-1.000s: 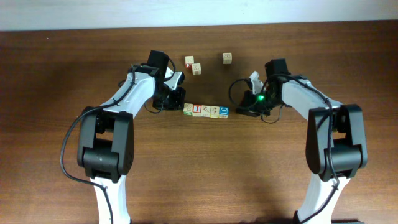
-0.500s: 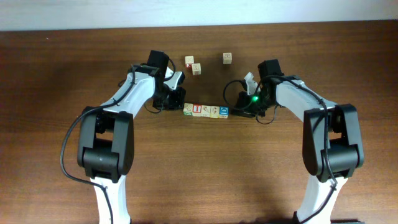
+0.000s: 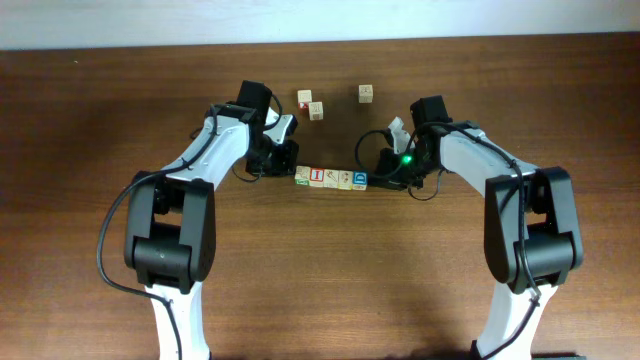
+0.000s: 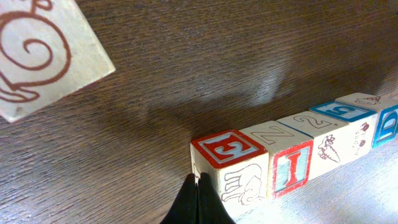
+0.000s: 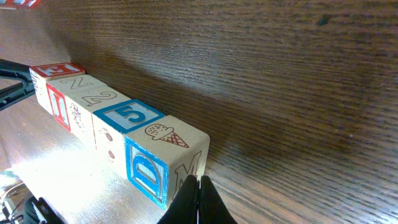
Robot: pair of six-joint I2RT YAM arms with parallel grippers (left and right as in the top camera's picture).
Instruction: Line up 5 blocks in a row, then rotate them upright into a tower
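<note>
Blocks (image 3: 331, 178), five pale wooden cubes, lie in one straight row, face to face, on the dark table (image 3: 320, 270) midway between the two arms. Seen from the left wrist, the row starts with the red E block (image 4: 231, 148), then a cube with a red I on top and N on its side, a 2 and a blue 5. It ends at the D block (image 5: 168, 140), which shows a blue D on top and an ice-cream cone on its side.

The left gripper (image 4: 198, 190) has its jaws pressed together on nothing. Its tip is at the outer face of the E block, touching or just beside it; I cannot tell which. The right gripper (image 5: 199, 190) is likewise pressed together and empty, its tip at the outer end of the D block.

Over the last second the right arm has slid inward along the table, from just clear of the row to its right end. The left arm and the row itself have not shifted. The row is now bracketed at both ends, which reads as the setup for turning all five together as one bar; no rotation shows yet.

Farther up the table three loose cubes (image 3: 317, 109) sit apart from the row, and a snail-printed cube (image 4: 43, 50) looms close to the left wrist camera
</note>
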